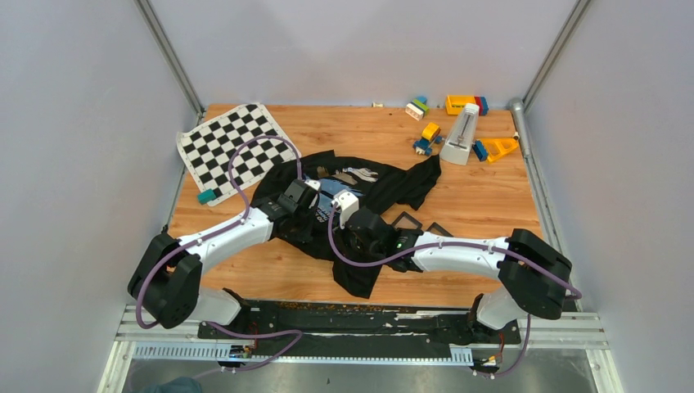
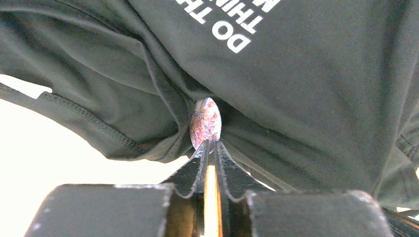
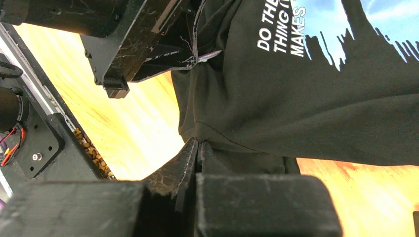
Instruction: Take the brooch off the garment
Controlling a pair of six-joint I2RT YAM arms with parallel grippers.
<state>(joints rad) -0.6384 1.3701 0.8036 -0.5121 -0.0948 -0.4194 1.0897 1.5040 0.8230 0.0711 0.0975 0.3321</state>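
The black garment point(image 1: 393, 184) lies bunched in the middle of the wooden table, its blue and white print facing up. In the left wrist view the brooch point(image 2: 205, 122) is a small oval, silvery with a pinkish sheen, standing against a fold of the garment point(image 2: 306, 98). My left gripper point(image 2: 211, 144) is shut on the brooch's lower edge. My right gripper point(image 3: 199, 143) is shut on a fold of the garment point(image 3: 296, 98) near its hem. In the top view the left gripper point(image 1: 315, 196) and the right gripper point(image 1: 348, 217) sit close together over the cloth.
A black-and-white chequered mat point(image 1: 233, 143) lies at the back left, with a small teal block point(image 1: 206, 196) beside it. Two square black trays point(image 1: 407, 221) point(image 1: 439, 230) sit right of the garment. Toy blocks point(image 1: 462, 105) and a white cone-shaped object point(image 1: 464, 135) stand at the back right.
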